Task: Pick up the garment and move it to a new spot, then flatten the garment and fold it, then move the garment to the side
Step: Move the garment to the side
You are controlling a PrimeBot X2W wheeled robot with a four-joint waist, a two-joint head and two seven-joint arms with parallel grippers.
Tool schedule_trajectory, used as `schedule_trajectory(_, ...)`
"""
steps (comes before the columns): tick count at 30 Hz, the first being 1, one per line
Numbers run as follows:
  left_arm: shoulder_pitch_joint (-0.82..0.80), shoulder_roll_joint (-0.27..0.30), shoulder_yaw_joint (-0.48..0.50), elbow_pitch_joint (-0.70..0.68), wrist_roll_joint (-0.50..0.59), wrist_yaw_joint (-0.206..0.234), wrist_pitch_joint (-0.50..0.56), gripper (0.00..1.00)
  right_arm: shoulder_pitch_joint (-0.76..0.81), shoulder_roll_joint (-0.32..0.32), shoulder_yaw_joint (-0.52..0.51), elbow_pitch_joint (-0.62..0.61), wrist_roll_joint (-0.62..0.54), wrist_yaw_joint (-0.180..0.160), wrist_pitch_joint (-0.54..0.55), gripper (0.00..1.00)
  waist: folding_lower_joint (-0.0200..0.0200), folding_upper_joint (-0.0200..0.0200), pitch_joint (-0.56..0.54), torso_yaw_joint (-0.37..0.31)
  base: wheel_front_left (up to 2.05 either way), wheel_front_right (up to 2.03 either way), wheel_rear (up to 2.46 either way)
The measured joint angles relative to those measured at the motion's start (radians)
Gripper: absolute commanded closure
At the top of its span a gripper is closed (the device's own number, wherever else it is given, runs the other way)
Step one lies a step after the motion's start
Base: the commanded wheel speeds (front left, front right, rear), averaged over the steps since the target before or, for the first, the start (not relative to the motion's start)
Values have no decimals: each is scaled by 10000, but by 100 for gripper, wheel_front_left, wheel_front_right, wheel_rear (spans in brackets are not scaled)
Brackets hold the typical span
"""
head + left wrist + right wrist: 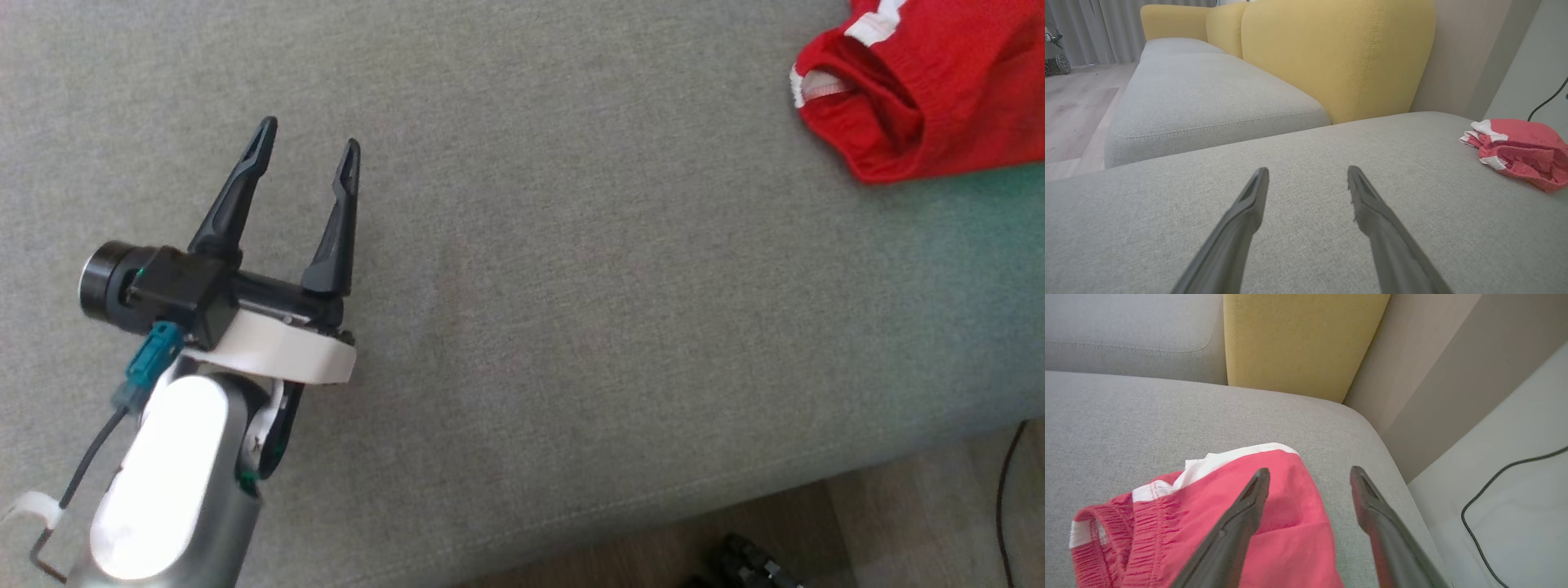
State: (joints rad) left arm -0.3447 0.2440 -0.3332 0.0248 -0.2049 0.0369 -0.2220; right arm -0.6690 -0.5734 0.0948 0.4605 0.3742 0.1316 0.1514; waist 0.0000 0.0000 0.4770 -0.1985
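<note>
1. The red garment (939, 98) lay bunched at the grey cushion's (571, 286) far right — waistband opening facing left.
2. Left gripper (309, 135) gaped, empty, well apart.
3. Right gripper (1309, 473) gaped above it, holding nothing.

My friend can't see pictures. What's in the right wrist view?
The right gripper, open, hovers over a crumpled red garment with white trim on a grey cushion. Behind is a yellow backrest; a black cable hangs against the wall.

Home living room.
Told by a sofa (1290, 228) with grey seat cushions (1208, 94) and yellow back cushions (1339, 53), pale curtains (1094, 28) hanging to a wood-plank floor (1073, 106), a plain wall (1453, 367) behind, a black cable (1462, 514) trailing alongside.
</note>
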Motion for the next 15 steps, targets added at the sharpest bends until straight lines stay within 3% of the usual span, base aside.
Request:
schedule_trajectory(8, 285, 25, 104, 63, -174, 178, -4, 0, 1987, 1873, -2134, -2019, -832, -2, -257, 0, 0, 0, -563, -26, 0, 0, 0)
schedule_trajectory(15, 1028, -36, 253, 167, -476, 518, -44, 0, 3758, 3764, -2447, -4069, -1344, -2, -477, 0, 0, 0, -1309, 185, 0, 0, 0)
